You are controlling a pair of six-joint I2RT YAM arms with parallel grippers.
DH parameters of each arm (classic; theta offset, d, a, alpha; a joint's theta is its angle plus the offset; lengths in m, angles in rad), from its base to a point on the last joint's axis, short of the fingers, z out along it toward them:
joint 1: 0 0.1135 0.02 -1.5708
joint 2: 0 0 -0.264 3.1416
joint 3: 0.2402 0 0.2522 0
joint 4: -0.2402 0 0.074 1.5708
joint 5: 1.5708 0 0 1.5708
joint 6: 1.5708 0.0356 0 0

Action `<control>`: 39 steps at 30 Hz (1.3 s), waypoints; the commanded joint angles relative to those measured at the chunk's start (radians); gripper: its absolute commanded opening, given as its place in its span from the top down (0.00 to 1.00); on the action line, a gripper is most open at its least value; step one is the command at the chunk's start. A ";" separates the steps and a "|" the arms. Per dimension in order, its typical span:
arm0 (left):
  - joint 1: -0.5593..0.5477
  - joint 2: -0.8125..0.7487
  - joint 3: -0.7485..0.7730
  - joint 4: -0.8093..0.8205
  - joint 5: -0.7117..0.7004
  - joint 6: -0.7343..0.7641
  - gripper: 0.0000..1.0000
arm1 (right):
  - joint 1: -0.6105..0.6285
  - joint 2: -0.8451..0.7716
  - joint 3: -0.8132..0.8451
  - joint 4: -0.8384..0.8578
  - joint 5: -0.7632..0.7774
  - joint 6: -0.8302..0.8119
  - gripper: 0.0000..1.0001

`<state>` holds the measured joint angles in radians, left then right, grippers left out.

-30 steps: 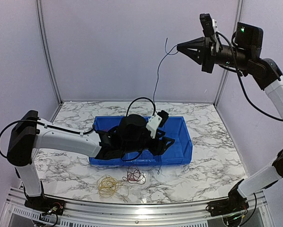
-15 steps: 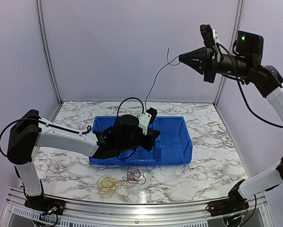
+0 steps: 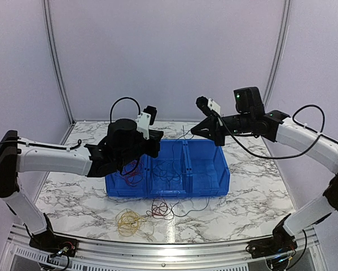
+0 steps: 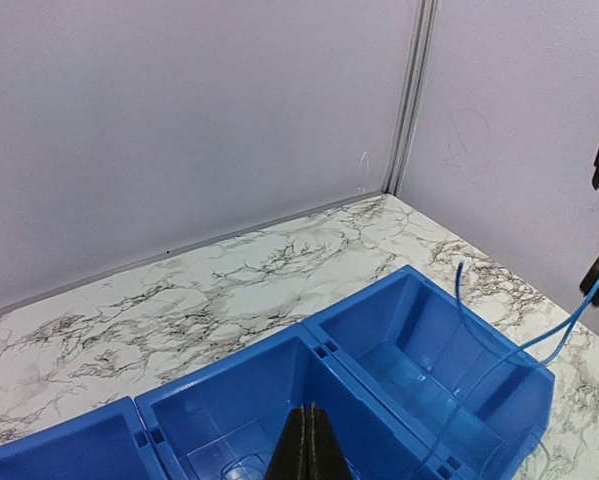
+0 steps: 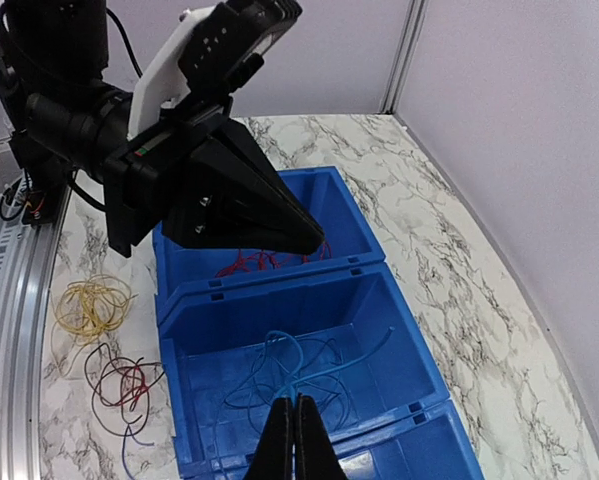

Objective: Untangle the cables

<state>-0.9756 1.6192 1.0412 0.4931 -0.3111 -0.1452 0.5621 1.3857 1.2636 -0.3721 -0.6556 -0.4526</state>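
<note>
A robotics lab cell: plain lilac panels (image 3: 157, 56) behind and beside the marble-patterned table (image 3: 259, 186), an aluminium rail (image 3: 169, 249) along its near edge.

You have no readable text, label or number in any view. The blue bin (image 3: 211, 187) under the left claw (image 5: 317, 244) and the white housing (image 5: 194, 50) behind it are plain.

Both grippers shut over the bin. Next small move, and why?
Probably open the left gripper and move it slightly rightward, toward the blue cable: it seems shut on nothing, with the red cable lying in the bin's end compartment, while the right gripper holds the blue cable over the middle one.
</note>
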 commanded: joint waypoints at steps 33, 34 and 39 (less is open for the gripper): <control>-0.087 -0.360 -0.405 -0.010 0.160 -0.144 0.38 | 0.144 0.244 0.871 -0.069 0.178 -0.030 1.00; -0.095 -0.372 -0.419 -0.009 0.151 -0.149 0.38 | 0.143 0.252 0.875 -0.067 0.195 -0.045 1.00; -0.127 -0.460 -0.497 -0.009 0.101 -0.168 0.38 | 0.143 0.280 0.814 -0.031 0.265 -0.081 1.00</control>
<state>-1.0832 1.2377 0.5835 0.4622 -0.1581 -0.2840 0.6987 1.6402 2.1040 -0.4385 -0.4793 -0.4946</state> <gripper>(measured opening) 0.624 0.011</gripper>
